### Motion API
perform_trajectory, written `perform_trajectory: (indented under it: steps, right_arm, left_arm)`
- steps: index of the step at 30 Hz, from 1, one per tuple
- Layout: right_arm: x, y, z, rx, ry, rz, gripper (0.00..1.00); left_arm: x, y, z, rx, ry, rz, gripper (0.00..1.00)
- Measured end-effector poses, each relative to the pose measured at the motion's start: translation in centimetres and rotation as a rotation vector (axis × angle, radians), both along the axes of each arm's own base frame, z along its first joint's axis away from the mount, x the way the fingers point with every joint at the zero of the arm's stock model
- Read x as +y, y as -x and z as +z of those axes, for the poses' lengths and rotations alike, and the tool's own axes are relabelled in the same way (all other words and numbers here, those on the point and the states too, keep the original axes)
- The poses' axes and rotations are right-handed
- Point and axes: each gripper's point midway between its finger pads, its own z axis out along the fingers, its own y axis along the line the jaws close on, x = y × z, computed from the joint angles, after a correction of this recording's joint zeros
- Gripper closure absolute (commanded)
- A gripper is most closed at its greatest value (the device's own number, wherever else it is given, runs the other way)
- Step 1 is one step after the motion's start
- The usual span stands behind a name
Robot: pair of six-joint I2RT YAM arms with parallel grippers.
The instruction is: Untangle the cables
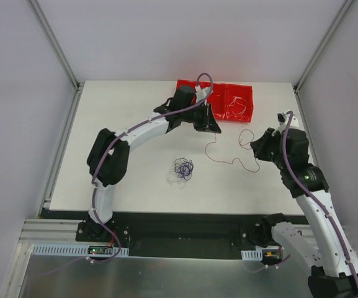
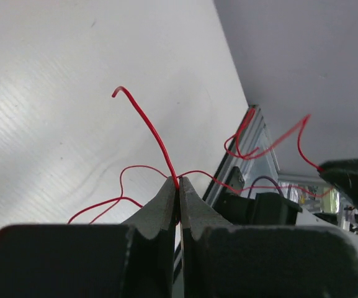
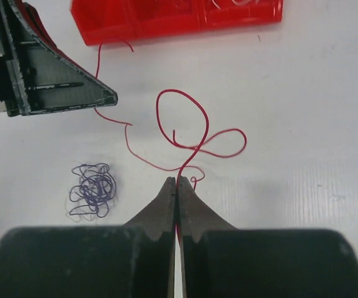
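Since both tools grip the red cable (image 3: 159,108), the step in hand looks like drawing that one strand out straight

Right tool (image 3: 177,182): pressed together, pinching the red cable right at the tips. Left tool (image 2: 179,185): same, shut on the same wire, with a short hooked free end standing up past the tips

To do it well, I'd say:
- separate the tools slowly and keep tension low
- the two loops just ahead of the right tool can cinch into a knot if yanked
- let them roll open, and re-pinch closer if they don't
- keep the pinch firm, as the wire is thin and probably slick enough to slide through

The wire is thin with glossy red insulation, springy, and holds its curls between the tools rather than lying flat. The clump (image 3: 92,189) sits ahead-left of the right tool, apart from the red strand: fine dark purple-blue curls with a pale strand at the edge, loosely balled. Don't drag the red through it

Beyond the left tool is the bin (image 3: 166,22), red translucent hard plastic with compartments. The counter (image 3: 303,124) is matte white and smooth
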Motion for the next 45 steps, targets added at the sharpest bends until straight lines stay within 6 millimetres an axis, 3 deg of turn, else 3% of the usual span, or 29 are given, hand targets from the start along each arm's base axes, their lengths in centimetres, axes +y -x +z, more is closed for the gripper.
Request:
perform_trajectory:
  steps: [3, 7, 10, 13, 16, 18, 20, 23, 26, 29, 34, 39, 45]
  right_arm:
    - [0.0, -0.7, -3.5, 0.102, -0.011, -0.023, 0.99]
    - [0.4, -2.3, -7.7, 0.229, -0.085, -0.041, 0.99]
    - [1.0, -3.2, -10.6, 0.325, -0.120, -0.035, 0.99]
    - [1.3, -3.8, -11.9, 0.363, -0.125, -0.028, 0.99]
    - [1.1, -4.4, -12.6, 0.375, -0.117, -0.040, 0.99]
    - [0.8, -4.6, -13.1, 0.389, -0.108, -0.054, 0.99]
    - [0.6, -4.9, -13.4, 0.400, -0.099, -0.064, 0.99]
    - [0.5, -5.6, -13.6, 0.410, -0.089, -0.065, 0.99]
    - [1.0, -6.5, -13.2, 0.400, -0.085, -0.013, 0.99]
    - [1.9, -7.4, -12.5, 0.388, -0.093, 0.044, 0.99]
    - [3.3, -8.6, -11.3, 0.353, -0.128, 0.125, 0.97]
    - [5.1, -11.3, -11.6, 0.387, -0.166, 0.208, 0.78]
    - [5.5, -13.7, -14.6, 0.466, -0.139, 0.248, 0.44]
  left_arm:
    - [-1.5, -1.2, -4.8, 0.121, -0.054, 0.011, 1.00]
    - [-2.5, -1.1, -8.6, 0.232, -0.107, 0.009, 0.84]
    - [-2.9, -1.1, -9.1, 0.265, -0.114, -0.001, 0.63]
    - [-2.7, -1.0, -8.9, 0.258, -0.128, -0.008, 0.43]
    - [-2.1, -0.9, -9.0, 0.234, -0.163, -0.009, 0.29]
    - [-1.3, -0.7, -8.9, 0.214, -0.199, -0.011, 0.26]
    - [-0.4, -0.6, -8.3, 0.183, -0.230, -0.009, 0.25]
    - [0.7, -0.5, -6.6, 0.104, -0.253, -0.008, 0.36]
    - [2.1, 0.1, -4.5, 0.021, -0.260, -0.008, 0.38]
    - [3.6, 1.1, -3.1, -0.031, -0.265, -0.007, 0.35]
    - [5.9, 3.3, -2.5, -0.070, -0.296, -0.016, 0.29]
    - [7.1, 4.9, 1.3, -0.150, -0.266, -0.050, 0.24]
    - [8.1, 6.7, 9.2, -0.312, -0.167, -0.084, 0.21]
